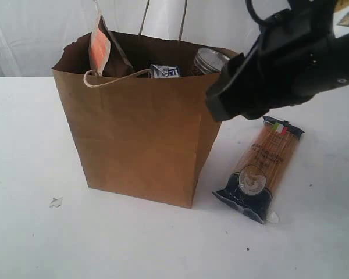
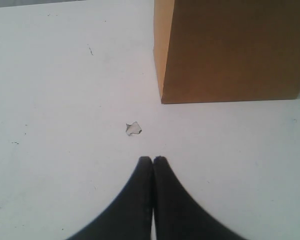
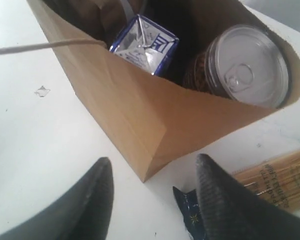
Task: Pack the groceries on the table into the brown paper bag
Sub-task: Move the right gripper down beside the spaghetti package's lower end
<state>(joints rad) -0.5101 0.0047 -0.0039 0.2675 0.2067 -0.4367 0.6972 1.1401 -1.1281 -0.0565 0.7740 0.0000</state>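
The brown paper bag (image 1: 139,133) stands upright mid-table. An orange-labelled pouch (image 1: 99,49), a blue-white carton (image 1: 164,71) and a jar with a silvery pull-tab lid (image 1: 209,60) show inside it. The spaghetti packet (image 1: 262,168) lies flat on the table (image 1: 314,244) right of the bag. My right gripper (image 3: 155,161) hovers open and empty above the bag's near right corner, looking down on the carton (image 3: 145,42), jar (image 3: 250,65) and spaghetti (image 3: 275,180). My left gripper (image 2: 153,159) is shut and empty, low over the table short of the bag (image 2: 230,50); the exterior view does not show it.
A small scrap of white paper (image 1: 56,202) lies on the table left of the bag, just ahead of the left fingertips (image 2: 133,128). The bag's cord handles (image 1: 113,78) stand up and droop over its rim. White curtain behind.
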